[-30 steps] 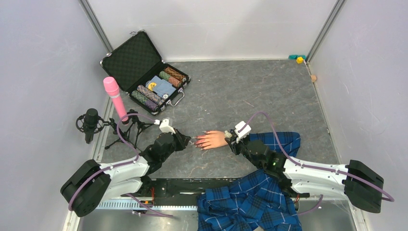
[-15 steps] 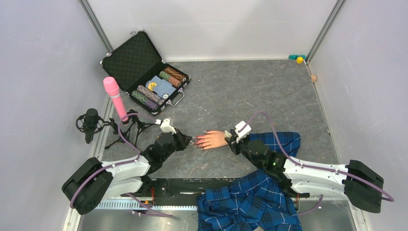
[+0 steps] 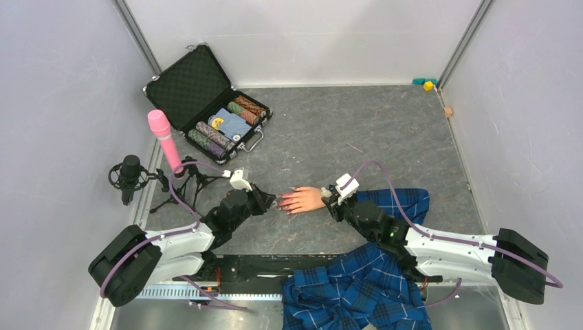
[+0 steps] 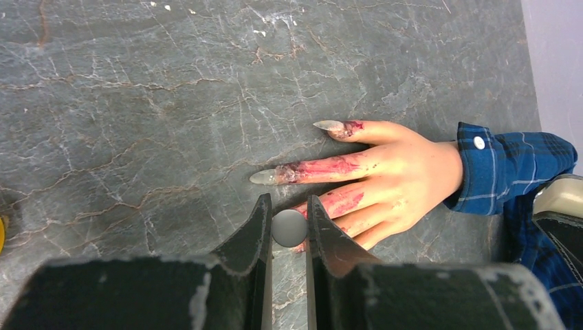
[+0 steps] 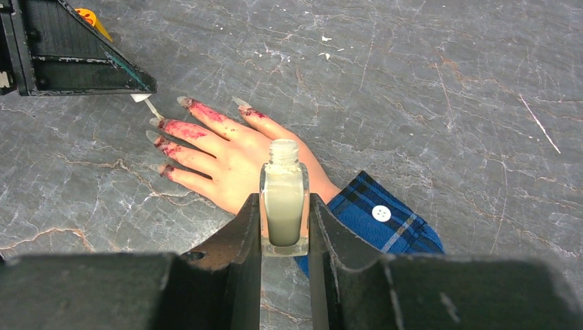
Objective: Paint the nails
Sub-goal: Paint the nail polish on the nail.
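Left gripper (image 4: pixel 289 203) clamps the brush cap (image 4: pixel 289 228) just left of the hand (image 5: pixel 240 155), with the brush tip (image 5: pixel 152 108) at the nails (image 5: pixel 184 101). The hand's long axis points at its jaws. Right gripper (image 5: pixel 284 201), right of the hand, pinches the bottle (image 5: pixel 282 185); left arm is nearer.

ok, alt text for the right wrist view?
The right end effector grips an uncapped bottle of pale polish upright. Beyond it a mannequin hand with red-smeared fingers and plaid cuff lies on the grey table, the left end effector's brush at one nail.
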You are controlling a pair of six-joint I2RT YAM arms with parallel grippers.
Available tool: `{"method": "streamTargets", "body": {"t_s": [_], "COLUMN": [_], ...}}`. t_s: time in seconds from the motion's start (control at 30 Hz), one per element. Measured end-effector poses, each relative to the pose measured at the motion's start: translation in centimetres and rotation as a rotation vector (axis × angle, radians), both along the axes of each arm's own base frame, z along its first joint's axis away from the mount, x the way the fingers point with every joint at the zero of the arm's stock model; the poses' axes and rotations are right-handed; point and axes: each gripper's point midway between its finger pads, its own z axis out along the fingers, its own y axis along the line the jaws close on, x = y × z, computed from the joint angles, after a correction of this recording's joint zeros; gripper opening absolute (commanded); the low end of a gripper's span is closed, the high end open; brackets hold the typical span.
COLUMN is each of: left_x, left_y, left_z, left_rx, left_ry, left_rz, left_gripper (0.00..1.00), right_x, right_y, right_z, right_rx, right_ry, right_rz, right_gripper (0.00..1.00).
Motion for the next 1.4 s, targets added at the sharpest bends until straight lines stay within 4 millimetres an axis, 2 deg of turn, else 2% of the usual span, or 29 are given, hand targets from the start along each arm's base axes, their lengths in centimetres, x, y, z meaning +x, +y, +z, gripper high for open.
{"method": "streamTargets", "body": {"t_s": [0.37, 0.57, 0.67, 0.93, 1.4], "left_x": [-0.2, -0.1, -0.1, -0.5, -0.9], "left_y": [-0.5, -0.6, 0.0, 1.9, 2.5], "left_z": [0.5, 2.1, 2.4, 1.1, -1.8], "left_rx": [-0.025, -0.059, -0.050, 0.020, 0.098], "left_ry": [-0.013, -0.051, -0.055, -0.017, 0.061], "left_rz": [-0.024, -0.026, -0.003, 0.059, 0.065], "left_gripper": [0.02, 0.02, 0.02, 0.02, 0.02], "right_x": [0.0, 0.0, 0.0, 0.0, 0.0], "right_y": [0.0, 0.0, 0.0, 0.0, 0.0], "right_z": [0.0, 0.0, 0.0, -0.1, -0.1], "right_rx": [0.000, 0.000, 0.000, -0.001, -0.002], "right_ry": [0.000, 0.000, 0.000, 0.000, 0.001], "right_rz": [0.000, -0.001, -0.001, -0.001, 0.000], "right_gripper": [0.00, 0.00, 0.00, 0.00, 0.00]}}
